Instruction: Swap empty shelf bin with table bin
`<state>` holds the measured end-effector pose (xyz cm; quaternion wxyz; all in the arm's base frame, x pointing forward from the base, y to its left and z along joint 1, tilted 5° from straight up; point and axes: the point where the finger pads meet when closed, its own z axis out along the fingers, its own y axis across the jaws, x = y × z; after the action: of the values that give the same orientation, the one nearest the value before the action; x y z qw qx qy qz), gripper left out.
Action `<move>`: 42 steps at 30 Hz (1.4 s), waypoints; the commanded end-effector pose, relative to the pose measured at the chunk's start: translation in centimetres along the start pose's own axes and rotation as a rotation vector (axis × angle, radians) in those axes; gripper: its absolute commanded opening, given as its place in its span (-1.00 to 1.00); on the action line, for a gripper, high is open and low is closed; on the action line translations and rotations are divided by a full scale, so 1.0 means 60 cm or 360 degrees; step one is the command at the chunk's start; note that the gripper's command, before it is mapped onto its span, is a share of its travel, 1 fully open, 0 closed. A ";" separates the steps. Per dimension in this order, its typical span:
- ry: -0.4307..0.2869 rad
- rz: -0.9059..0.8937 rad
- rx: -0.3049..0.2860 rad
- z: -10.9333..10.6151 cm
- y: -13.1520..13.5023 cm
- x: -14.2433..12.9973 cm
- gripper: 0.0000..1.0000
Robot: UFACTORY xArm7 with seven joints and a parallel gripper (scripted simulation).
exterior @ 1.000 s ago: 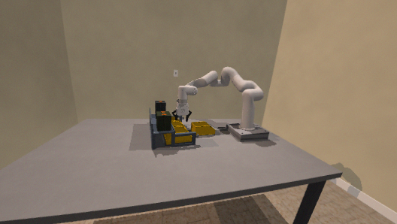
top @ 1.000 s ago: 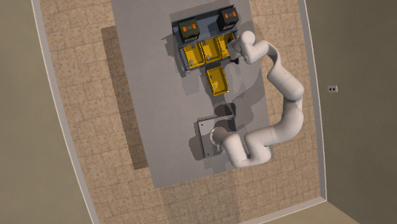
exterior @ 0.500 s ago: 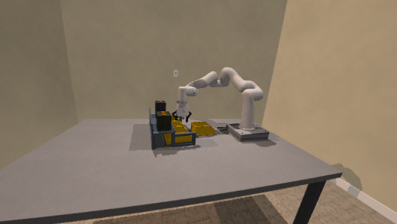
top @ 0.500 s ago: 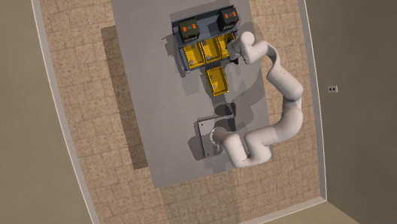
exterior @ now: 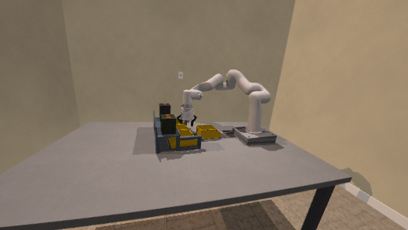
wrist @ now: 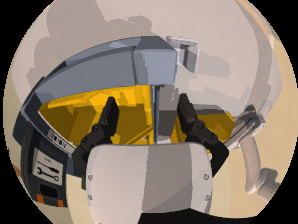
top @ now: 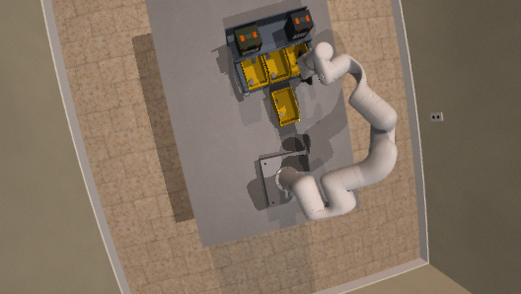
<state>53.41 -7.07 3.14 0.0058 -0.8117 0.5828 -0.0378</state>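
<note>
Claw (top: pixel 306 74) (exterior: pixel 187 123) (wrist: pixel 147 102) was open with nothing gripped, fingers down near the front lip of the shelf rack (top: pixel 268 38) (exterior: pixel 178 142) (wrist: pixel 156 67), one finger over the yellow end bin (top: pixel 295 52) (wrist: pixel 65 116), the other out past the lip. End bin was in its place partly under the claw, contents not fully visible; yellow open bin with parts (top: pixel 290 103) (exterior: pixel 209 132) (wrist: pixel 220 125) was on the bench (top: pixel 197 123) (exterior: pixel 154 174) (wrist: pixel 215 75), near the claw on the arm-base side.

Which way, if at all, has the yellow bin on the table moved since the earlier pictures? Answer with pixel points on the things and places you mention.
No, the yellow bin (top: pixel 285 106) (exterior: pixel 209 133) shows no shift against the robot's base plate (top: pixel 264 168) (exterior: pixel 270 137).
</note>
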 end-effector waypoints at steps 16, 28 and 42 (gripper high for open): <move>0.0003 -0.0001 0.0006 0.000 -0.002 0.000 0.89; 0.0003 -0.0001 0.0006 0.000 -0.002 0.000 -1.00; 0.0003 -0.0001 0.0006 0.000 -0.002 0.000 -1.00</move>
<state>53.42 -7.08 2.98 0.0057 -0.8118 0.5827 -0.0378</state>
